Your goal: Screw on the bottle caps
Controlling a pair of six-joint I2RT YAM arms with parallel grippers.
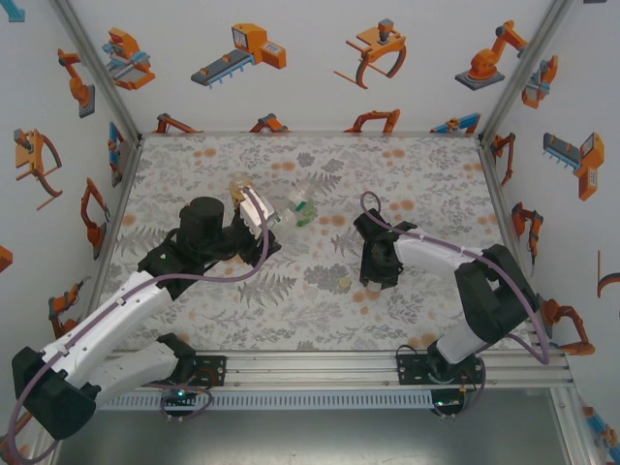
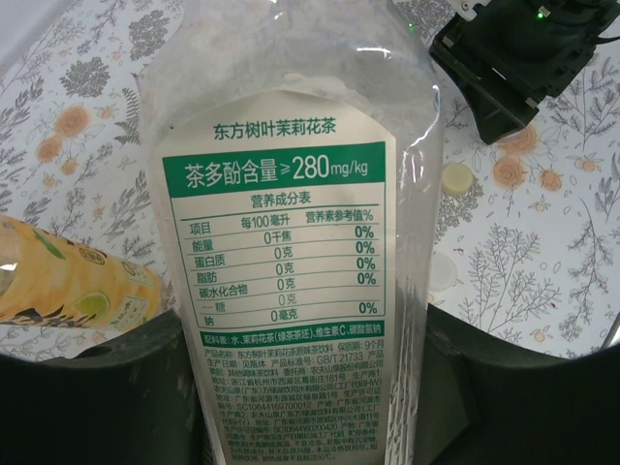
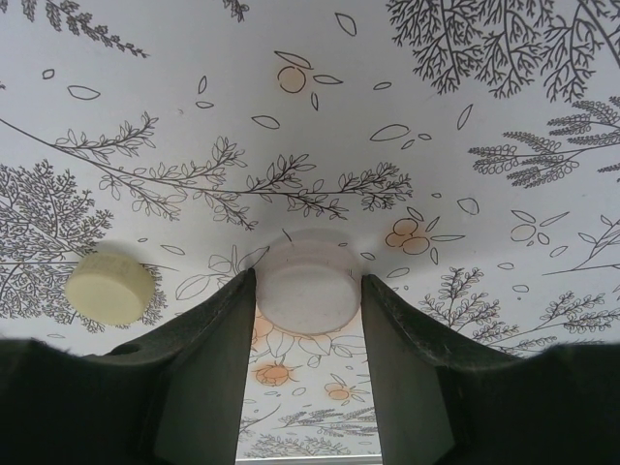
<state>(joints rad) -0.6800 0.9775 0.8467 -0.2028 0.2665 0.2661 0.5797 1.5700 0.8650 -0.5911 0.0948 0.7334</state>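
open around the white cap (image 3: 306, 293) on the desk (image 3: 291, 116), the right hand (image 3: 308, 279) is sitting just beside the yellow-green cap (image 3: 109, 287); the left hand (image 2: 310, 383) is clamping the slim clear bottle (image 2: 281, 194) by its label.

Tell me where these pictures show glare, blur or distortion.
Left wrist view: glare streaks on the clear bottle, its label sharp. Right wrist view: the table pattern bends from lens distortion; the white cap looks slightly soft. Top view: even light.
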